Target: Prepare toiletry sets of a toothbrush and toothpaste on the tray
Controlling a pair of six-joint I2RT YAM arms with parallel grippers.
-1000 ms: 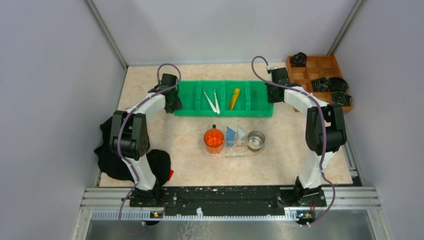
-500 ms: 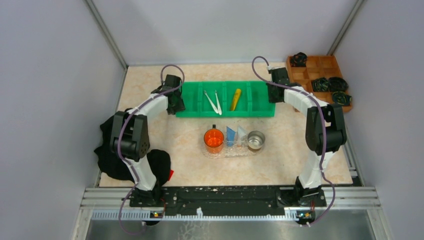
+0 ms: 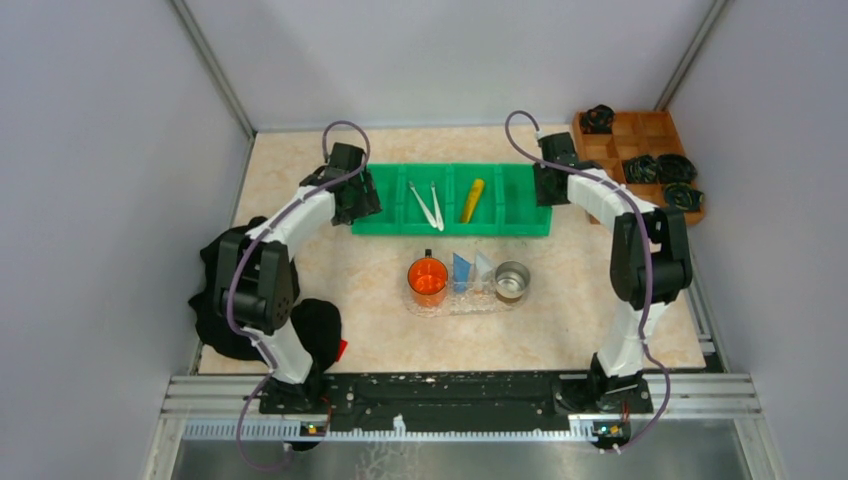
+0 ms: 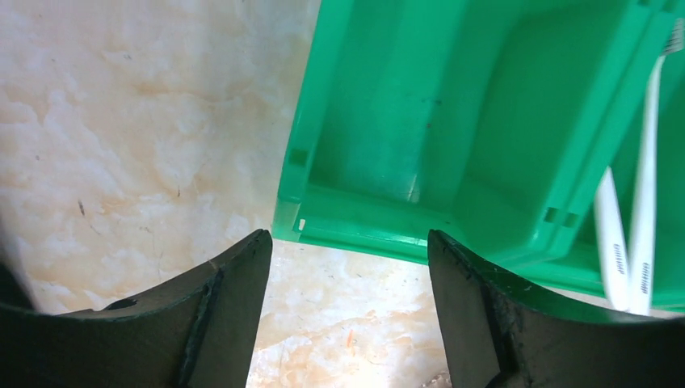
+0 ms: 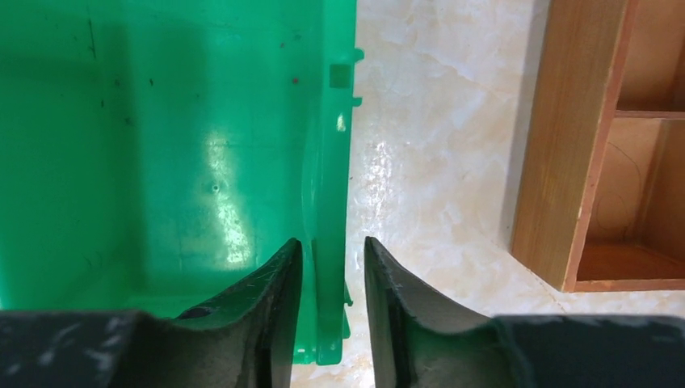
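Two white toothbrushes (image 3: 425,203) (image 4: 638,234) lie in a middle compartment of the green bin (image 3: 385,222), and a yellow toothpaste (image 3: 470,198) lies one compartment to their right. A blue toothpaste (image 3: 461,270) and a white toothpaste (image 3: 484,268) stand on the clear tray (image 3: 505,303), between an orange cup (image 3: 428,277) and a metal cup (image 3: 512,281). My left gripper (image 3: 365,200) (image 4: 349,242) is open and empty, just short of the bin's left corner (image 4: 295,218). My right gripper (image 3: 545,190) (image 5: 331,242) straddles the bin's right wall (image 5: 327,162), open, with a gap on the outer side.
A brown wooden compartmented box (image 3: 640,130) (image 5: 565,162) holding black coiled items stands at the back right, close to the bin's right end. A black cloth (image 3: 225,300) lies at the table's left edge beside the left arm.
Both grippers have opened. The left one has let go of the bin's left wall and slid a little to the right. The bin has shifted slightly to the right.
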